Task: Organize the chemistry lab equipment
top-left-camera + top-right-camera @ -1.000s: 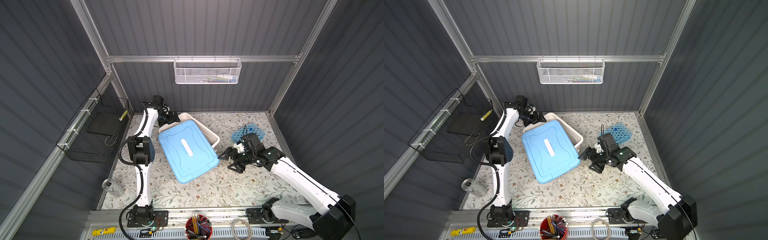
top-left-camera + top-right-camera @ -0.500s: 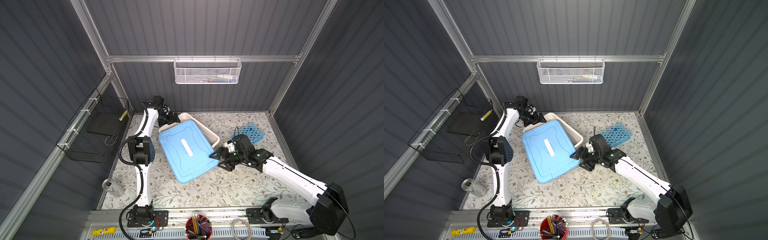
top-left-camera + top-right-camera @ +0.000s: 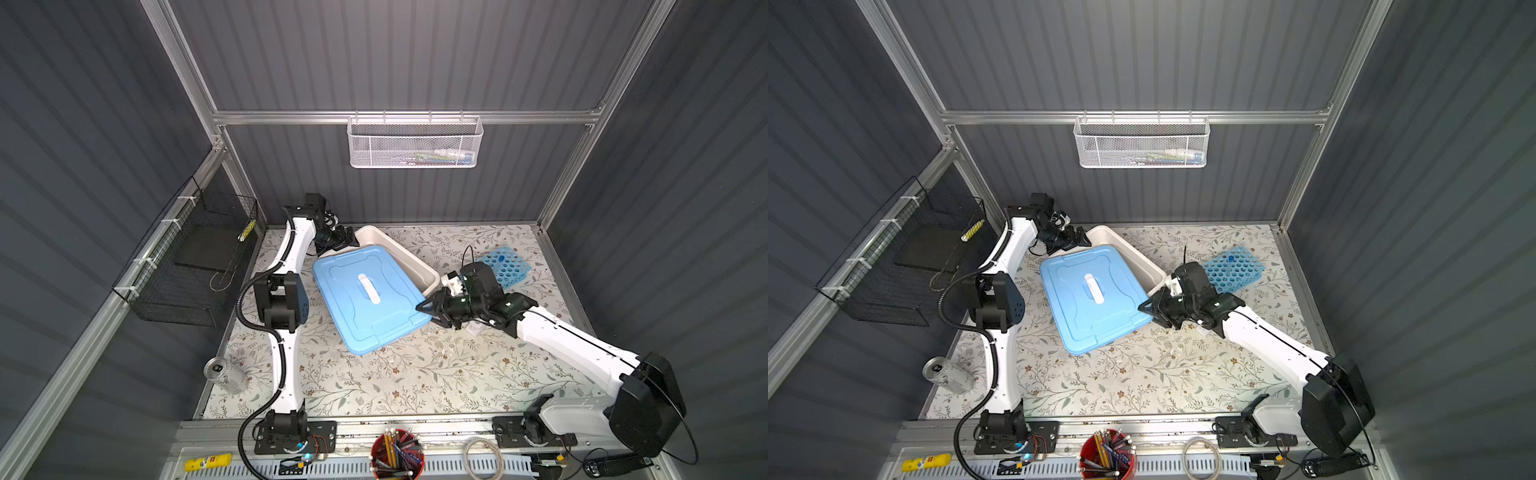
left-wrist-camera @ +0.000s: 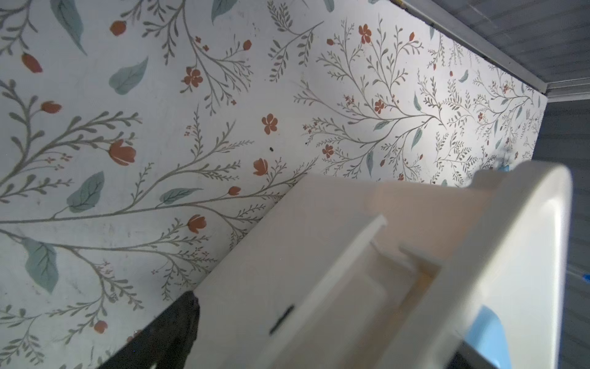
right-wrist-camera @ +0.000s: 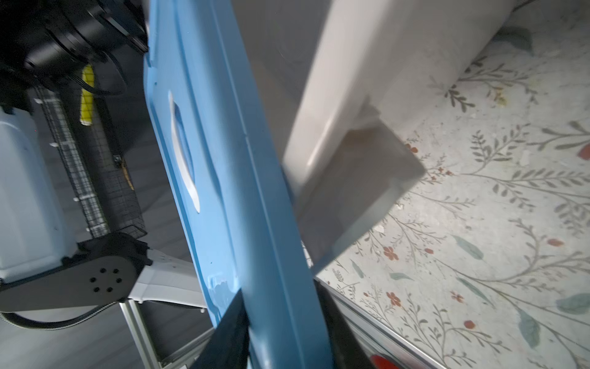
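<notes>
A blue lid (image 3: 353, 316) (image 3: 1084, 320) lies askew over a white bin (image 3: 399, 249) (image 3: 1129, 249). My right gripper (image 3: 420, 308) (image 3: 1142, 308) is at the lid's right edge. In the right wrist view the dark fingers are on either side of the lid's rim (image 5: 279, 289), and it is still closing on the lid. My left gripper (image 3: 347, 239) (image 3: 1081, 240) stands wide open at the bin's far left end. The left wrist view shows one finger (image 4: 174, 329) beside the bin wall (image 4: 319, 239). A blue test tube rack (image 3: 505, 266) (image 3: 1235, 268) at the right holds one blue-capped tube (image 3: 502, 258).
A white mesh basket (image 3: 415, 143) hangs on the back wall and a black wire basket (image 3: 191, 257) on the left wall. A can (image 3: 222, 374) stands at the front left. The red cup of pencils (image 3: 397, 455) and the yellow tube (image 3: 208, 461) sit on the front rail.
My right gripper has moved left from beside the rack to the lid's edge, and its jaws are closing on the rim. The left arm has not moved.
</notes>
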`<action>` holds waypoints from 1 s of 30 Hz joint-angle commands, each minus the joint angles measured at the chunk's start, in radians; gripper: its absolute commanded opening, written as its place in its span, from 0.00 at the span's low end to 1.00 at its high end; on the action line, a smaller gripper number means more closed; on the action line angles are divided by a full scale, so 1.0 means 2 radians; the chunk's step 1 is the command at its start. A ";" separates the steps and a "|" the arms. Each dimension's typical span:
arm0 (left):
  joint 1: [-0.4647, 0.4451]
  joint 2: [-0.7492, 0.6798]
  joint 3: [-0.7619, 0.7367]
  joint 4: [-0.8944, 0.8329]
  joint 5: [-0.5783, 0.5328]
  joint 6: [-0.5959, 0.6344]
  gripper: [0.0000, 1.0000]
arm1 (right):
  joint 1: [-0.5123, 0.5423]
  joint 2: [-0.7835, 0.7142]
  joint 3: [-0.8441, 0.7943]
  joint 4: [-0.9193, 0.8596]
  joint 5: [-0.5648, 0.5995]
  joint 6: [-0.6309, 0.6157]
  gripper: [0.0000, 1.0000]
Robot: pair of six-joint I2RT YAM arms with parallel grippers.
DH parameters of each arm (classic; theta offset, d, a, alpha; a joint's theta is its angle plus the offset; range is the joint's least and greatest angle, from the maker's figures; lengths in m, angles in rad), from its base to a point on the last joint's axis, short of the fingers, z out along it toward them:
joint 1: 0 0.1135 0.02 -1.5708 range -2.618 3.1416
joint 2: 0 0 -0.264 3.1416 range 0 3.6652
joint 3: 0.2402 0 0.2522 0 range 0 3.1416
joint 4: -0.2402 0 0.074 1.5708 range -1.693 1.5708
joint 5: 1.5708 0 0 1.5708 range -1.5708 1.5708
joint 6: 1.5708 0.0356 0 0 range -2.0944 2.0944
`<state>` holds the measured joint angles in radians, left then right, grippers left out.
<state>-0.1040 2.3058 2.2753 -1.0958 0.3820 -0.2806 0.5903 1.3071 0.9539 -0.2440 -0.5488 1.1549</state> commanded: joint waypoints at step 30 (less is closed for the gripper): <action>0.013 -0.109 -0.070 0.012 0.098 -0.109 0.99 | -0.185 0.166 0.245 -0.244 -0.133 -0.338 0.18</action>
<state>-0.0769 2.1296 2.1120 -1.0752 0.4759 -0.4419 0.2512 1.6352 1.4273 -0.6937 -0.8734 0.5400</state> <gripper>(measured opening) 0.989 0.252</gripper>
